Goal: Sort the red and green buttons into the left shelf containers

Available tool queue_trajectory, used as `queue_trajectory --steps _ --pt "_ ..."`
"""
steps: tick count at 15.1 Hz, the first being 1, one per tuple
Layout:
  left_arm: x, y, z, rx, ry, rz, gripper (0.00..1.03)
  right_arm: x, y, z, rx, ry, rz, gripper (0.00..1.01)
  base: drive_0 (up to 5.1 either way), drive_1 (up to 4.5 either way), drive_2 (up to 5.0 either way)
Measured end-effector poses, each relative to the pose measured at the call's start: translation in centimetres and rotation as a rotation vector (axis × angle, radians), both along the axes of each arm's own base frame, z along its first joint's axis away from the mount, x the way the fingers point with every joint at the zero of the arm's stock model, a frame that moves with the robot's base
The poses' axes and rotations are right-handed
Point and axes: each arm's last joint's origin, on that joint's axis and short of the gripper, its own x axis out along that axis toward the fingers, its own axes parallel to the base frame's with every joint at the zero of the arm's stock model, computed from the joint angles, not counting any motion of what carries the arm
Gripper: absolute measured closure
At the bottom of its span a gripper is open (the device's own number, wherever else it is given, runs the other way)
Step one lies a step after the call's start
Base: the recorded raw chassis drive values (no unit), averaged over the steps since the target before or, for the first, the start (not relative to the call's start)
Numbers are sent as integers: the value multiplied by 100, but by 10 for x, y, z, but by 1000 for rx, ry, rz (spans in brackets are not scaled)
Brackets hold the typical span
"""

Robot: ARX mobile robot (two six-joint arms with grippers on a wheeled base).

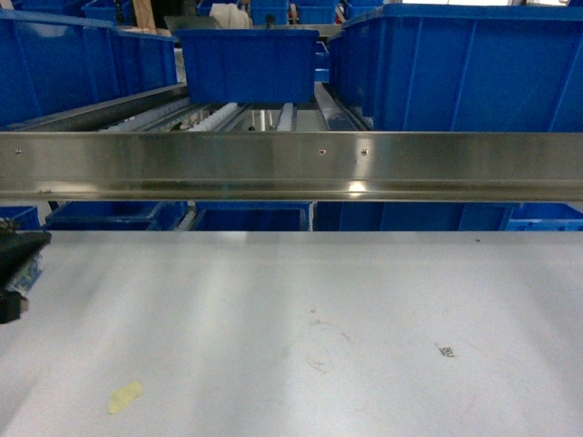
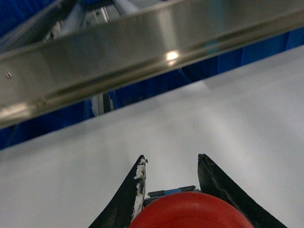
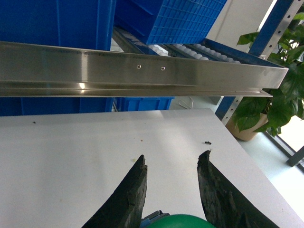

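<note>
Big deep blue plastic tubs (image 1: 68,64) sit up on the roller shelf behind a long stainless steel front rail (image 1: 291,164). Below it, flat white tabletop (image 1: 301,328), small yellowish scrap (image 1: 125,397) near the front left. Left gripper (image 2: 172,164): black fingers closed around the red mushroom-cap push-button (image 2: 190,211), held above the table. Right gripper (image 3: 172,164): fingers clamped around the green-capped push-button (image 3: 183,222), also above the table. Potted green plant (image 3: 273,95) stands off the table's right end.
</note>
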Motion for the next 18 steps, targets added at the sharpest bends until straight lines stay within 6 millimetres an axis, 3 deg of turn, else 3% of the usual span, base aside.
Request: queue_trajectory --steps 1,2,3,4,7,14,18 --pt "-7 -2 22 -9 -68 -11 75 0 0 0 0 0 0 72 0 0 0" --pt "-23 -12 60 -36 -196 -42 75 0 0 0 0 0 0 72 0 0 0" --pt "-41 -22 77 -61 -239 -76 75 0 0 0 0 0 0 72 0 0 0" --pt "-45 -22 83 -61 -259 -71 75 0 0 0 0 0 0 72 0 0 0" --pt "-46 -16 82 -73 -243 -29 75 0 0 0 0 0 0 72 0 0 0" --pt "-45 -17 81 -77 -241 -37 75 0 0 0 -1 -1 -4 72 -414 -16 440" --pt "-46 -17 82 -76 -245 -35 75 0 0 0 -1 0 -4 72 -493 202 278"
